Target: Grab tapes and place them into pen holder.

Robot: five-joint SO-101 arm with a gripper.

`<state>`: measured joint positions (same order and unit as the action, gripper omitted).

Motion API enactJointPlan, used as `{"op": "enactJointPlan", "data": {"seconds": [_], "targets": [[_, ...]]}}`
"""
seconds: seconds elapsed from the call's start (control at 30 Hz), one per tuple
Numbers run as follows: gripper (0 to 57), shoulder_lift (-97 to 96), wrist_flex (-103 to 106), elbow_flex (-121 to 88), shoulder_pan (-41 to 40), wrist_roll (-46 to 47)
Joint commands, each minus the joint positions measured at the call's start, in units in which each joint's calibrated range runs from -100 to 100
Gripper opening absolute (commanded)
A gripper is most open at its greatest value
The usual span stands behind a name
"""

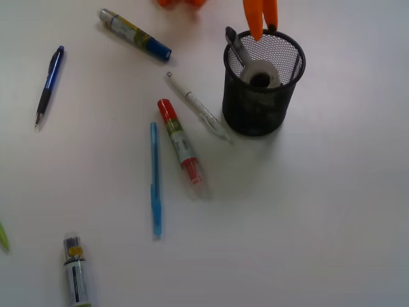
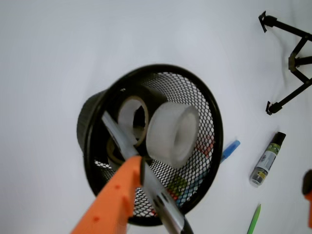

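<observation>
Tape rolls were all seen inside the pen holder (image 2: 214, 141), the round black wire-mesh cup standing on the white table (image 1: 332, 211). In the wrist view the translucent whitish roll (image 2: 173, 132) lay tilted against the mesh wall on the right, with a black roll with a pale core (image 2: 134, 117) propped just behind it on the left and the edge of what was judged to be a second dark roll (image 2: 113, 151) glimpsed lower down. From the front, only the whitish roll (image 1: 261, 73) could be made out, just below the rim.

The gripper (image 1: 262, 19) was held just above the cup's far rim, its orange fingers (image 1: 254, 18) pointing down. In the wrist view a gap was seen between the orange jaw and the dark jaw, and nothing was gripped between them; how wide they stood could not be told.

No tape was found on the table; only pens, glue sticks and a black tripod-like stand were left there, among them a red-capped glue stick (image 1: 181, 142) and a light blue pen (image 1: 154, 179). The placing was therefore judged to be done or nearly so.

The rolls were judged light and stiff, their smooth outer faces likely slippery. Were one to be retaken, it would best be pinched across the ring wall, one finger through the core, rather than squeezed across the outer curve.
</observation>
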<state>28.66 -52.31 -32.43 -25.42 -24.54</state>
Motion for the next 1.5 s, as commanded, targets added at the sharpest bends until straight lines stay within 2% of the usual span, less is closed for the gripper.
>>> {"op": "enactJointPlan", "data": {"seconds": [0.0,0.2,0.4,0.5,0.6,0.73,0.87,0.93,1.0,1.2,1.47], "targets": [[36.6,1.0,-0.4,1.7,0.6,-0.2],[36.6,5.5,-20.0,14.0,7.4,0.0],[36.6,13.2,-46.9,25.5,25.1,0.2],[36.5,17.9,-45.1,23.0,35.1,6.1],[34.7,21.6,-39.6,16.9,40.0,14.3],[24.1,27.4,-26.9,1.5,37.9,22.8],[18.3,37.3,-15.8,-17.2,31.9,24.2],[10.9,43.7,-9.8,-26.5,28.6,24.2],[0.7,50.3,-4.3,-35.4,26.4,24.1],[0.2,69.6,-1.5,-55.4,25.5,22.3],[0.2,69.6,-3.8,-63.7,25.3,19.8]]}}
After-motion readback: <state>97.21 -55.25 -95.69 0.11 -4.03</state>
